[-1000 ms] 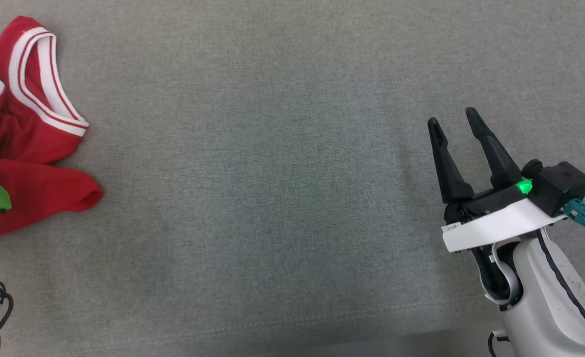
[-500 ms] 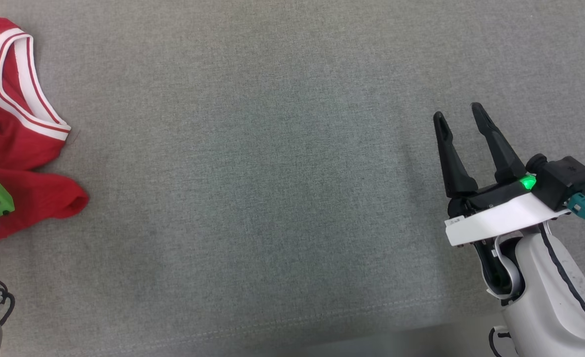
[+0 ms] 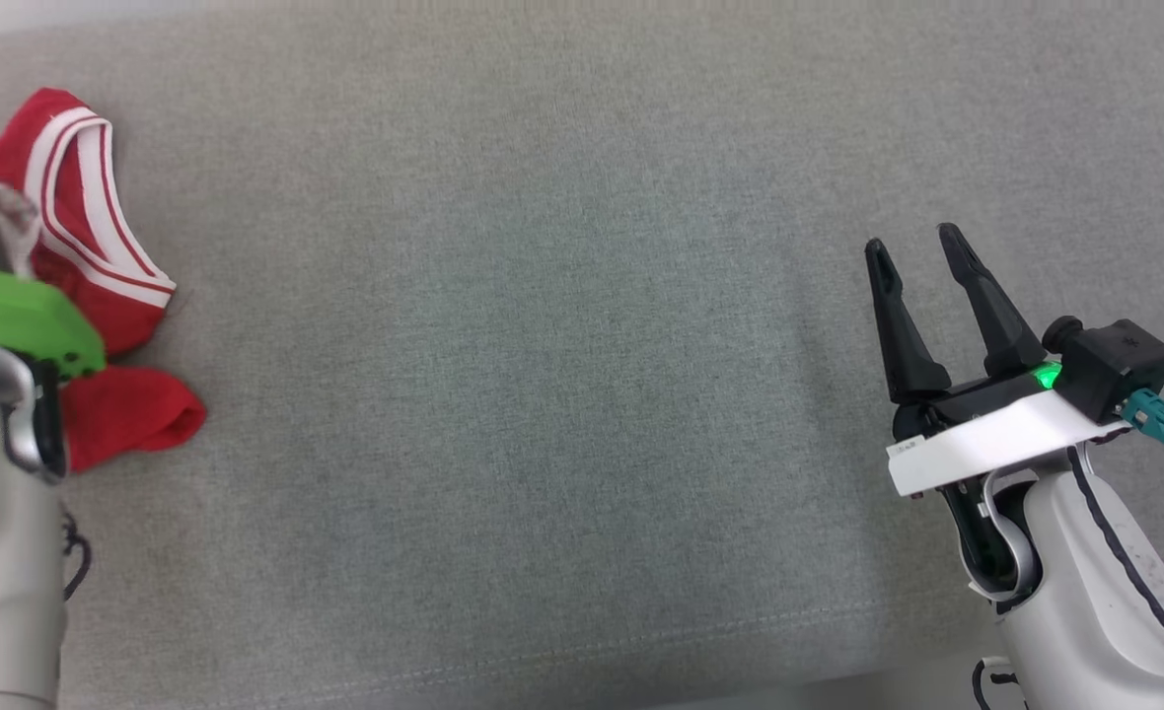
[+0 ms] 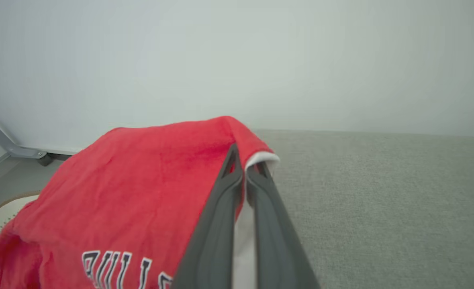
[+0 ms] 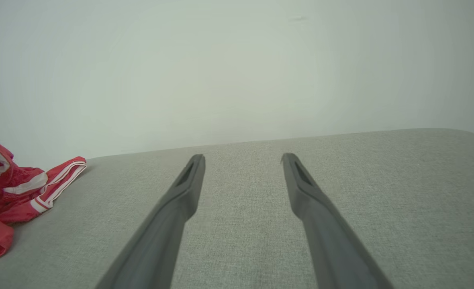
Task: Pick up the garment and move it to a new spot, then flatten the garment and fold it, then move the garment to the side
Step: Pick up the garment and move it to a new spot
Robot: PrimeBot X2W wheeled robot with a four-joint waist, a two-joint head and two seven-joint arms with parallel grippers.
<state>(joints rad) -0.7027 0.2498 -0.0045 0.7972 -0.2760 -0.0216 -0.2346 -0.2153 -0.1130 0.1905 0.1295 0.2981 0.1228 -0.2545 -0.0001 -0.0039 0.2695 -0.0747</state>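
Red garment (image 3: 128, 419) bunched at far left of grey fabric worktop (image 3: 543, 414), white-and-red striped trim (image 3: 99, 227) facing up, one red end poking toward the near side. Left fingers (image 4: 235, 172) pressed together, pinching a red fold with a white edge at the tips; cloth draped down and left from the pinch in left wrist view, dark-outlined white lettering (image 4: 112, 267) partly cut off at the bottom. Green wrist part (image 3: 25, 316) over the garment in head view, tips there blurred. Right fingers (image 3: 883, 281) spread wide, nothing between them, over bare worktop at the right, well apart from the garment. Pale wall (image 5: 237, 60) behind the worktop in both wrist views.
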